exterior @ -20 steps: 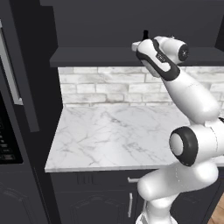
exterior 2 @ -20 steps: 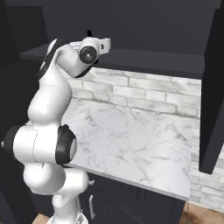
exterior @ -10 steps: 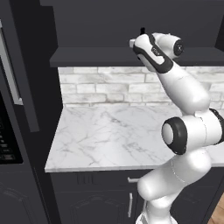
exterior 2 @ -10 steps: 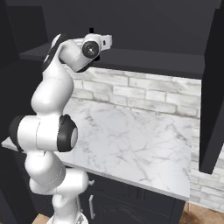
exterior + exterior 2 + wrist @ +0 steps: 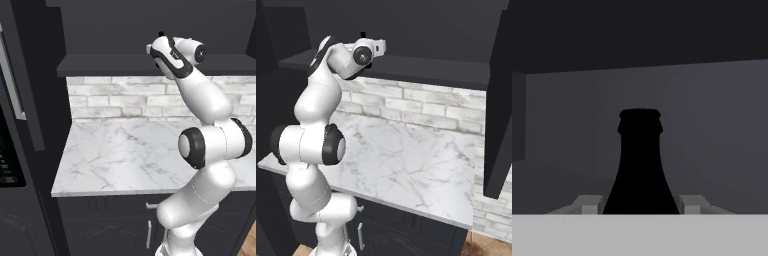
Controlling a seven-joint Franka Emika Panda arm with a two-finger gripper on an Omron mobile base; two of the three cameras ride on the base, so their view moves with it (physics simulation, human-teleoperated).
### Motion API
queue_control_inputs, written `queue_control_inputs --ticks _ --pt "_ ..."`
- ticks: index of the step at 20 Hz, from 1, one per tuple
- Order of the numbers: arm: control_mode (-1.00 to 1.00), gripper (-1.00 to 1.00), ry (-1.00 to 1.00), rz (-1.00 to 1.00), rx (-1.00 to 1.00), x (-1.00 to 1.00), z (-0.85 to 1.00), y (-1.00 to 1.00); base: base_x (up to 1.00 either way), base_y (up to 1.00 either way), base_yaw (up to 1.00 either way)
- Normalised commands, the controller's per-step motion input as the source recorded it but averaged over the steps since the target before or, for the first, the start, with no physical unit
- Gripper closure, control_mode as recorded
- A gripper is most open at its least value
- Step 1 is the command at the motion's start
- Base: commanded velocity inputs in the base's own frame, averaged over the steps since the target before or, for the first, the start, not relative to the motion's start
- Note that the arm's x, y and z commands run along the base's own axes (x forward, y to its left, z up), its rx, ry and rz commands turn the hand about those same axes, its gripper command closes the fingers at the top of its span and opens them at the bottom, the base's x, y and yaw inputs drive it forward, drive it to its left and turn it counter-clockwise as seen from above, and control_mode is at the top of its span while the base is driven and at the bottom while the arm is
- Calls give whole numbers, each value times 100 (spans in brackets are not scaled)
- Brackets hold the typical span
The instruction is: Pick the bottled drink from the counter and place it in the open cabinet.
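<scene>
The bottled drink (image 5: 640,160), black with a narrow neck, stands upright between my gripper's (image 5: 640,204) two fingertips (image 5: 587,204), which are shut on its body. Its dark cap (image 5: 161,34) pokes up above the hand in the left base view. My gripper (image 5: 159,44) is raised to the level of the open cabinet's thick black bottom shelf (image 5: 100,65), at its front edge. The right base view has the hand (image 5: 368,50) at the same shelf (image 5: 431,67). Behind the bottle lies the cabinet's dark interior (image 5: 712,125). The counter is in view.
Below the cabinet lies a white grey-veined marble top (image 5: 125,160) against a white brick wall (image 5: 115,97). A tall dark unit with a steel handle (image 5: 12,85) stands at the left. A black cabinet side (image 5: 498,110) hangs at the right. Black base cabinets (image 5: 105,225) sit under the top.
The arm has stretched up and forward, and the hand has carried the bottle a little closer to the cabinet's opening. The grip has stayed shut.
</scene>
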Motion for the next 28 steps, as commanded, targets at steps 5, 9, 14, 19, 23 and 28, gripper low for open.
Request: queue_control_inputs --ticks 5,9,14,19,23,28 --pt "-100 100 -1 0 0 30 -14 -3 0 0 0" --pt "-100 100 0 0 0 32 -16 0 0 0 0" --pt "-100 100 -2 0 0 24 -21 0 0 0 0" --pt "-100 100 -4 0 0 20 -20 0 0 0 0" --pt "-100 100 -9 0 0 11 -21 0 0 0 0" --pt "-100 100 -6 0 0 10 -20 0 0 0 0"
